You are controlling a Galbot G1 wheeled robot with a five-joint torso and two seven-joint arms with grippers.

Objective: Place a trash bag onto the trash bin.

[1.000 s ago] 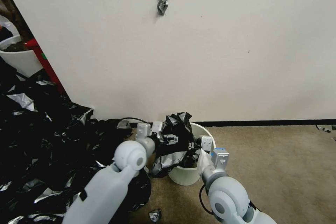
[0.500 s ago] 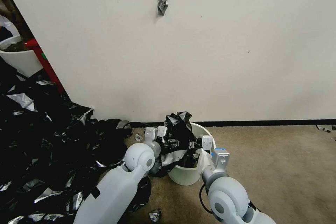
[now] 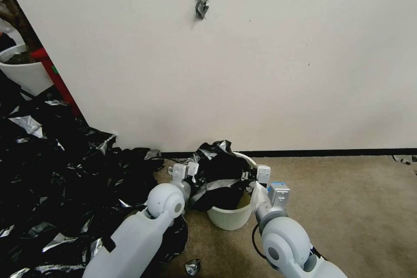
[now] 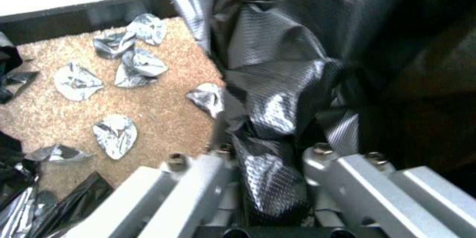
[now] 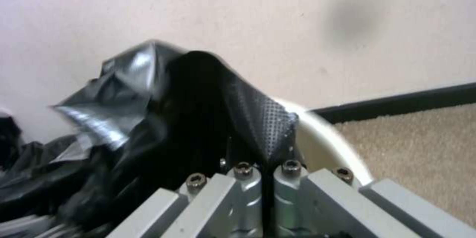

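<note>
Both tools grip one trash bag [image 3: 219, 169] as we work over the trash bin [image 3: 230, 217], which stands on the carpet [image 3: 347, 208] close to the wall [image 3: 260, 74]. Our left tool [image 3: 195, 179] sits at the bin's left rim, its fingers [image 4: 198, 178] pinching a bunched fold of the black plastic, seen up close in the left wrist view [image 4: 273, 178]. Our right tool [image 3: 252, 179] is at the bin's right rim, fingers [image 5: 248, 182] pressed together on a thin edge of the bag [image 5: 258, 126], with the cream rim [image 5: 327, 134] just beyond it. The bag lies stretched between the two tools, covering the far and left part of the bin's mouth, while the near right part is uncovered. Left of the bin, a heap of black plastic sheeting [image 3: 56, 173] spreads over the floor, and small silver scraps [image 4: 116, 134] lie on the carpet near it.
</note>
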